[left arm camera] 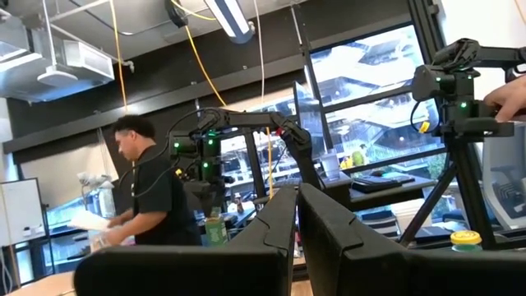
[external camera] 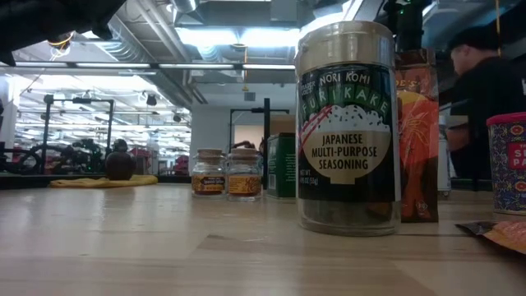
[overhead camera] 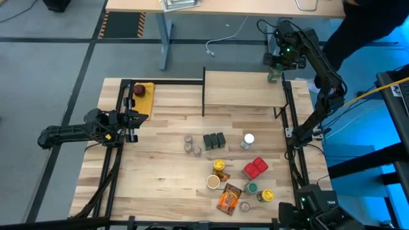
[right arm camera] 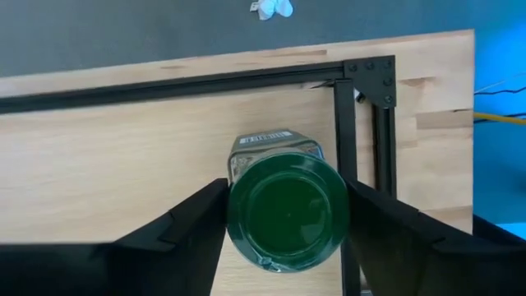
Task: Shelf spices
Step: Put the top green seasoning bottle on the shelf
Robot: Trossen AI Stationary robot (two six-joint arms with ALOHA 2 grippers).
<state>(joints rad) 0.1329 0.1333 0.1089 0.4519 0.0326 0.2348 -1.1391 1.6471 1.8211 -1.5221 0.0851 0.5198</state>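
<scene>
My right gripper [overhead camera: 276, 69] [right arm camera: 286, 201] is part open around a green-lidded jar [right arm camera: 288, 205] over the far right corner of the shelf [overhead camera: 243, 89], a pale board on a black frame [right arm camera: 246, 78]. My left gripper [overhead camera: 133, 120] [left arm camera: 296, 234] is shut and empty above the table's left side. The other spices stand on the tabletop: three small jars [overhead camera: 192, 144], dark tins [overhead camera: 214, 141], a white-lidded jar [overhead camera: 248, 138], red boxes [overhead camera: 255, 167], an orange packet [overhead camera: 229, 198] and several more jars [overhead camera: 252, 188]. My right gripper pinches the green-lidded jar between its two fingers [right arm camera: 193, 222], one on each side at the lid's rim [right arm camera: 234, 205]. The fingers come from above, pointing down. The jar stays roughly upright, its labelled side [right arm camera: 261, 138] showing; I cannot tell whether its base touches the shelf board.
A dark red round thing on a yellow pad [overhead camera: 142, 91] lies at the far left. In the low view a tall seasoning jar [external camera: 345, 123] stands close, the orange packet [external camera: 417, 131] behind it. A person [left arm camera: 152, 193] stands beyond the table. Black frame rails [overhead camera: 291, 128] run along both table sides.
</scene>
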